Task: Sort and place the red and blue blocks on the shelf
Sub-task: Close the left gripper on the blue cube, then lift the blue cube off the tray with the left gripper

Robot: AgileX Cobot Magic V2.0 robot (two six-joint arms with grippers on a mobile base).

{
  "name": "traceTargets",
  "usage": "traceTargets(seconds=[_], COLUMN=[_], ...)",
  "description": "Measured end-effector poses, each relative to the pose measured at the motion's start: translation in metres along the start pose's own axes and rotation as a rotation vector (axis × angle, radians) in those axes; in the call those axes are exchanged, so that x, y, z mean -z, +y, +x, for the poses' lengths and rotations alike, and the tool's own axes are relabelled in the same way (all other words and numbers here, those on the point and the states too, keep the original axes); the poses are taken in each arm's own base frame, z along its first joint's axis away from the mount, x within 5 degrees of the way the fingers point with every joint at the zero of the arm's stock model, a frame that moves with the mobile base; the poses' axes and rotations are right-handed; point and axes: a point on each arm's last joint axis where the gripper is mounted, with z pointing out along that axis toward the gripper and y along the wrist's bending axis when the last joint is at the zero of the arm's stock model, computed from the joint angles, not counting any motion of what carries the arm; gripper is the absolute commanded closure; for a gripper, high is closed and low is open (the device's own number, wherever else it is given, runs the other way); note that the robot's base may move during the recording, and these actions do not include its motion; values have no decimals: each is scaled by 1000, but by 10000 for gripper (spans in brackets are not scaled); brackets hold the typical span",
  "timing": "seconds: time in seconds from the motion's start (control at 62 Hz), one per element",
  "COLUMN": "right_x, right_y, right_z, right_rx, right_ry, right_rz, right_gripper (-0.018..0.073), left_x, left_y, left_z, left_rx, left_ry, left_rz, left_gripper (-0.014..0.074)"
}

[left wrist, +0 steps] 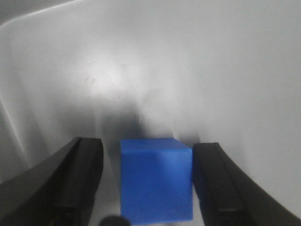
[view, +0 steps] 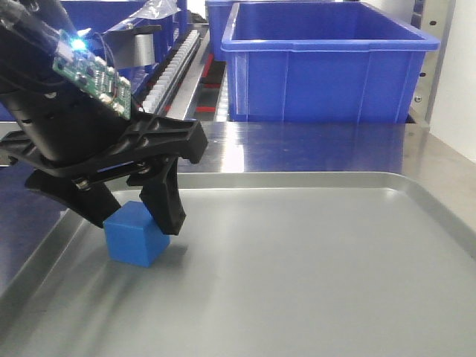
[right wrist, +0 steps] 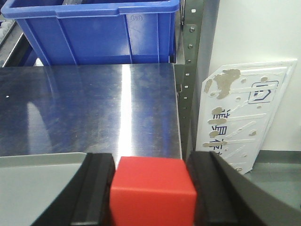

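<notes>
Left gripper [view: 134,223] jaws apart, straddled blue cube [view: 134,242] near left edge of grey tray [view: 312,260], gap left side only. Right gripper [right wrist: 151,169] clamped red cube [right wrist: 153,197].

blue block [view: 137,238] 1 | red block [right wrist: 153,194] 1 | left hand [view: 135,222] 1 | right hand [right wrist: 153,186] 1 | bins, at least 2: near bin [view: 327,74], bin behind it [view: 215,30] | tray [view: 335,260] 1 | counter [view: 297,145] 1 | circuit board [view: 93,74] 1 | white sign [right wrist: 244,113] 1

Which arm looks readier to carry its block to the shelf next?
Right: the right end effector grips the red block; the left end effector only straddles the blue block on the tray, a gap on the left side only.
</notes>
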Motion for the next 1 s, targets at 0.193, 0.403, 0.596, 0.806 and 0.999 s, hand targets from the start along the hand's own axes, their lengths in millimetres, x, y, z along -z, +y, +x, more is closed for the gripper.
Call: traceTargets(seconds=[0.193,0.403,0.596,0.806,0.999], right_x=[0,0,0,0,0], right_y=[0,0,0,0,0], right_z=[0,0,0,0,0], right_rx=[0,0,0,0,0], right_ry=[0,0,0,0,0], right_rz=[0,0,0,0,0], right_gripper=[505,505,505,505,505], left_x=[0,-6,-7,-7,-7], left_y=[0,1,1,1,1], left_z=[0,1,1,1,1], left_rx=[0,1,2,2,2], left_ry=[0,17,20,20,26], left_rz=[0,-8,-10,-10,-13], left_gripper=[126,126,139,252,444])
